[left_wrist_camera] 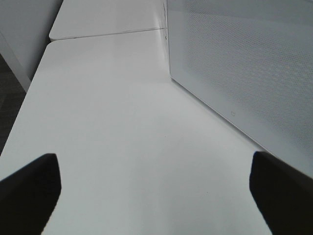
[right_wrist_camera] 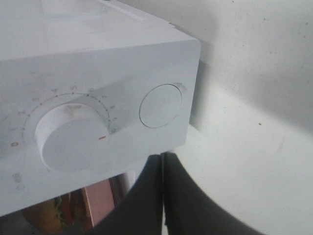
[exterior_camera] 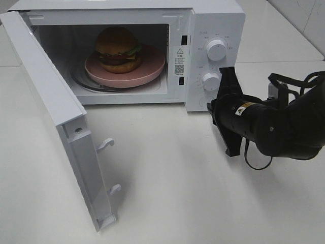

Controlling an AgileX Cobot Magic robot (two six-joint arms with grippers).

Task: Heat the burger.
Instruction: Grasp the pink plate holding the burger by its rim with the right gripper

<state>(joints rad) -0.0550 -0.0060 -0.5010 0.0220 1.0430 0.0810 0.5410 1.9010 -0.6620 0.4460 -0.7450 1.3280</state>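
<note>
Exterior high view: small glossy brown-bunned burger [exterior_camera: 118, 50] sits on round pink plate [exterior_camera: 152, 68] inside open white microwave [exterior_camera: 213, 20]. Judged soft, light (handle by plate rim). Right gripper [right_wrist_camera: 163, 161] clenched, empty; left gripper [left_wrist_camera: 154, 164] spread, empty.

A: Any text to log?
B: Nothing legible. Sticker [exterior_camera: 179, 60] on the microwave [exterior_camera: 213, 15] front, just right of the cavity: warning triangle, QR code, print too small.
A: Dials?
B: Scale marks [right_wrist_camera: 58, 95] ring the lower knob [right_wrist_camera: 68, 137], figures too faint. Yellow label [exterior_camera: 245, 108] on the black arm [exterior_camera: 284, 124] right of the microwave, blurred.
</note>
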